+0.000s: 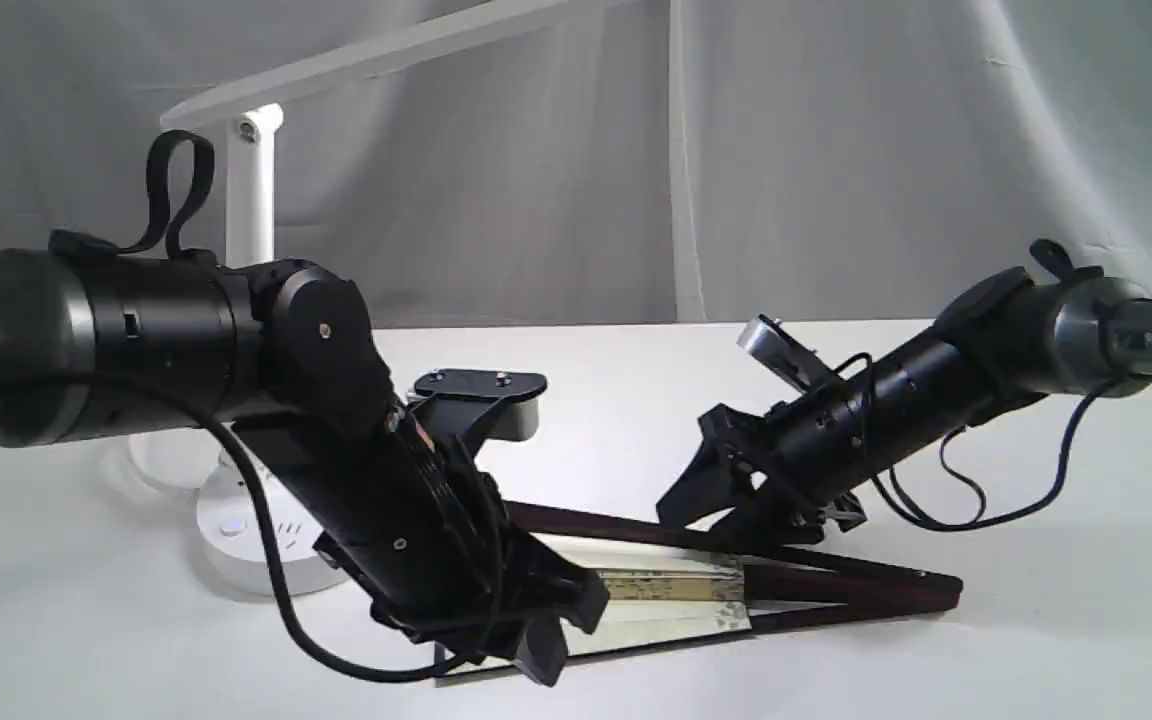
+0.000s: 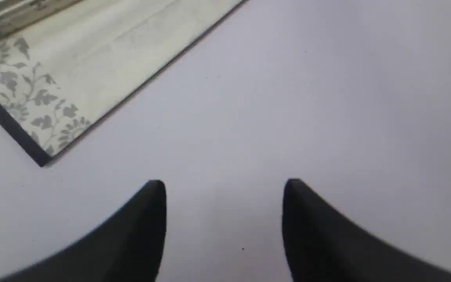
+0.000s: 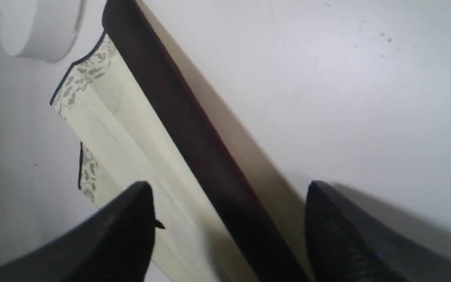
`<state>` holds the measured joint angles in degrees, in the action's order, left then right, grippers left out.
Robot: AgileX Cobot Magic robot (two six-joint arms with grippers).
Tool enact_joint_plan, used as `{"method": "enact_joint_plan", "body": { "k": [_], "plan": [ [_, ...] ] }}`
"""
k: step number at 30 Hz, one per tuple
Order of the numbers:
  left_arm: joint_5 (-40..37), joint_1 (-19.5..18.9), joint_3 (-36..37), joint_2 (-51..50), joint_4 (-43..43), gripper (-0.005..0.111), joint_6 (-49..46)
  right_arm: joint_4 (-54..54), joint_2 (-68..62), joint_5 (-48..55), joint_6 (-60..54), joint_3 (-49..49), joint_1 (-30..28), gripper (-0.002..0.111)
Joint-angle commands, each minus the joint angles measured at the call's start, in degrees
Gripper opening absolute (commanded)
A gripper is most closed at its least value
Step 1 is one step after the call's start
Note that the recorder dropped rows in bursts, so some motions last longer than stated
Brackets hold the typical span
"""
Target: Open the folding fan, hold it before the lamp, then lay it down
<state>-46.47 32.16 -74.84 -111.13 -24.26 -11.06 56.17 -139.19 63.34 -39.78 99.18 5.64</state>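
The folding fan (image 1: 676,590) lies partly spread on the white table, its dark maroon guards meeting at the right and its cream leaf showing between them. My left gripper (image 1: 536,640) hangs low at the fan's wide end. In the left wrist view it (image 2: 224,188) is open over bare table, beside the fan's (image 2: 53,78) grey floral border. My right gripper (image 1: 706,500) sits just above the far guard. In the right wrist view it (image 3: 229,188) is open, with the fan's (image 3: 186,133) maroon guard passing between its fingers. The lamp (image 1: 254,200) stands behind my left arm.
The lamp's round base (image 1: 256,540) sits on the table close behind the left arm, and its rim (image 3: 37,27) shows near the fan's wide end. The long lamp head (image 1: 386,55) reaches overhead to the right. A grey cloth backdrop (image 1: 836,150) closes off the rear.
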Motion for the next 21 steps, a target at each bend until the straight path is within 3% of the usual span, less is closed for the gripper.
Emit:
{"method": "enact_joint_plan", "body": {
  "k": [1,11,21],
  "plan": [
    [0.0,-0.2,0.2,0.7,-0.7,0.046,0.6,-0.1,-2.0,-0.9,-0.7,0.2,0.4,0.057],
    [0.0,-0.2,0.2,0.7,-0.7,0.046,0.6,-0.6,-3.2,3.1,-2.9,0.2,0.2,0.048],
    [0.0,-0.2,0.2,0.7,-0.7,0.046,0.6,-0.7,-3.2,6.6,-3.6,0.2,-2.5,0.006]
  ]
}}
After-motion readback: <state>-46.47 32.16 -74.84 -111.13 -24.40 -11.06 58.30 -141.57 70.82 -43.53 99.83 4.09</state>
